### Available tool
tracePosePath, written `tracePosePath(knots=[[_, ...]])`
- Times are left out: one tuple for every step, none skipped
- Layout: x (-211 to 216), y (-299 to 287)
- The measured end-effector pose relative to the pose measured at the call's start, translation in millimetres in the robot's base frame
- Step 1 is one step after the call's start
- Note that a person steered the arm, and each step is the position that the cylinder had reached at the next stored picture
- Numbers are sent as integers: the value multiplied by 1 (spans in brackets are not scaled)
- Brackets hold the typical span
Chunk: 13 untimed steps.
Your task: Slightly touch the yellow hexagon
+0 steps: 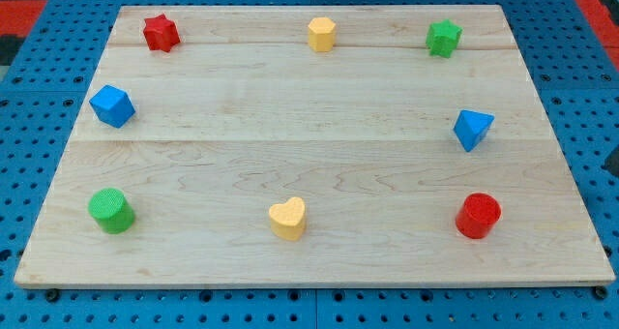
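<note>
On the wooden board (309, 164), eight blocks, among them one yellow hexagon (322, 33); my tip partly in sight at the right edge.

A pale wooden board (309, 145) carries eight blocks: red star (161, 32), yellow hexagon (321, 33) and green star (444, 37) along the view's top; blue cube (112, 105) left; blue triangle (472, 129) right; green cylinder (111, 210), yellow heart (287, 218) and red cylinder (478, 216) along the bottom.

A lab test bench: a pale wooden table (309, 155) lies on a blue perforated mounting surface (39, 106) with a regular hole grid, and 8 small coloured plastic blocks are spaced around its edges like a set-up trial. My tip shows partly at the right edge.
</note>
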<state>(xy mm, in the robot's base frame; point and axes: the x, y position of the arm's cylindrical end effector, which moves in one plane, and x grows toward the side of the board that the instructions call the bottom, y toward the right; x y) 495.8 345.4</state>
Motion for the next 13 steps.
tracePosePath(knots=[[0,0],[-19,-18],[-39,-62],[-56,-89],[-112,-92],[-133,-164],[-146,-239],[-159,-314],[-164,-364],[-164,-376],[-176,-385],[-205,-419],[-242,-446]])
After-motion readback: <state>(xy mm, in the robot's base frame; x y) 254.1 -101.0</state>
